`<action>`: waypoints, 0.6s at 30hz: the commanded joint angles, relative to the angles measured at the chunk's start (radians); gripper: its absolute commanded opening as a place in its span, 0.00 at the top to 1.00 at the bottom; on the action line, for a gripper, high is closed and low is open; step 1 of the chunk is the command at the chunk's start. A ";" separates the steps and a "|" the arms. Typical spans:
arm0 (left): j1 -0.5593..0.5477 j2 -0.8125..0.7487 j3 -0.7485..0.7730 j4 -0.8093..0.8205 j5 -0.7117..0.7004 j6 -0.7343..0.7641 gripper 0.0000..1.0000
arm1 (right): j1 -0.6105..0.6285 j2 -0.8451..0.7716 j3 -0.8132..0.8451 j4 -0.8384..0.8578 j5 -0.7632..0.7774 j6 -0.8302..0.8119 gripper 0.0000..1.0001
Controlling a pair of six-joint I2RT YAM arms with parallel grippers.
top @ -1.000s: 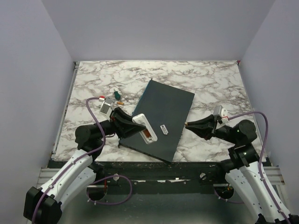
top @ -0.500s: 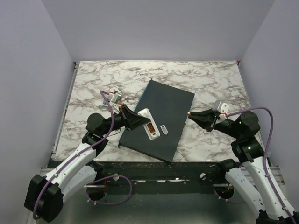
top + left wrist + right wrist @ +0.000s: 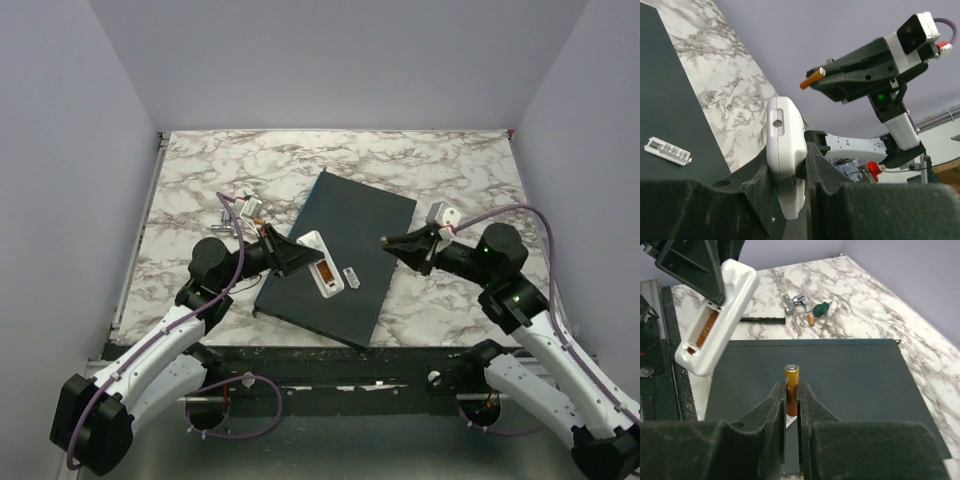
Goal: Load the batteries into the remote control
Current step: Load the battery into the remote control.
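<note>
At 8 o'clock of the dark grey slab (image 3: 365,215), top view: left end effector (image 3: 297,255) clenched on the remote control (image 3: 322,268), black fingers (image 3: 760,175) pressed against its two long sides near one end. White body held tilted and clear of the slab, recessed bay turned toward the opposite arm. Within the bay, one orange-copper seated battery (image 3: 706,329) lying lengthwise. At 3 o'clock of the slab, over its edge: right end effector (image 3: 393,242) grasping a second battery (image 3: 791,385) by its lower half, upper end projecting past the fingertips and aimed toward 9 o'clock, at the remote control, with a clear gap between the two. Same pairing visible from the left wrist, with the orange tip jutting from the dark fingers above and beyond the white casing. On the slab, just beside the remote control at its 3 o'clock: small white labelled plate (image 3: 350,277), lying flat. On the marble desk (image 3: 450,170), at 10 o'clock of the slab: green-handled screwdriver (image 3: 821,307), small metal fitting (image 3: 794,301) and loose orange cylinder (image 3: 810,319), grouped close together, with a thin dark rod (image 3: 762,319) near them, all well apart from both end effectors.
</note>
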 commanded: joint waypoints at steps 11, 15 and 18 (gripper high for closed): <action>-0.003 0.074 -0.130 0.299 -0.241 -0.165 1.00 | 0.376 0.363 0.433 -0.312 0.611 0.359 0.99; -0.003 0.121 -0.160 0.431 -0.265 -0.229 1.00 | 0.377 0.509 0.662 -0.630 0.579 0.383 0.99; -0.003 0.158 -0.180 0.539 -0.269 -0.276 1.00 | 0.377 0.603 0.781 -0.785 0.603 0.401 0.99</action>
